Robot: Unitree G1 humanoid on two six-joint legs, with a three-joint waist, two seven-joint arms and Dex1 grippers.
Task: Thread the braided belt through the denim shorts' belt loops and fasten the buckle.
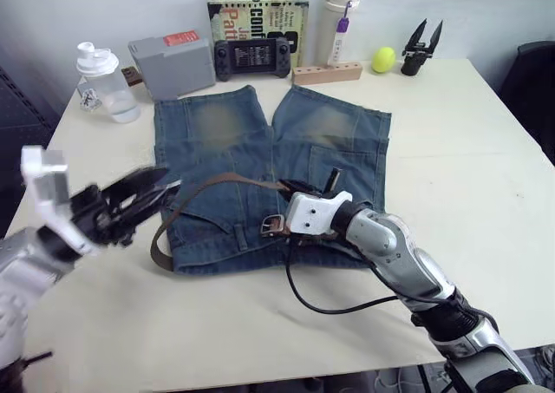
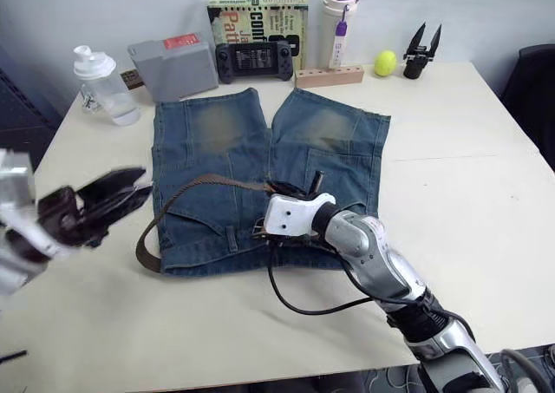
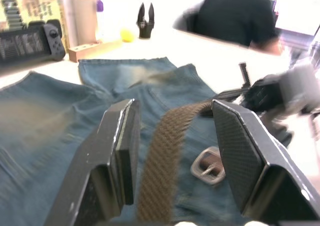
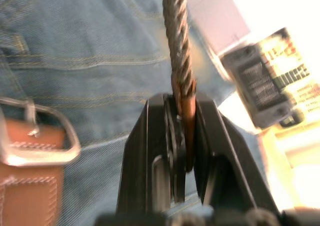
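Black jaws of the right gripper (image 4: 182, 136) clenched on the braided belt (image 1: 221, 181) near its tan end, over the denim shorts (image 1: 260, 150) spread flat on the worktop (image 1: 468, 150). Left gripper (image 3: 175, 151) released, short of the strap. Silver buckle (image 1: 272, 224) lying at the waistband.

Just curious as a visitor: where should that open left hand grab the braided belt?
Probably the flat woven stretch lying ahead of the left gripper fingers: close across its narrow width from above, clear of the buckle.
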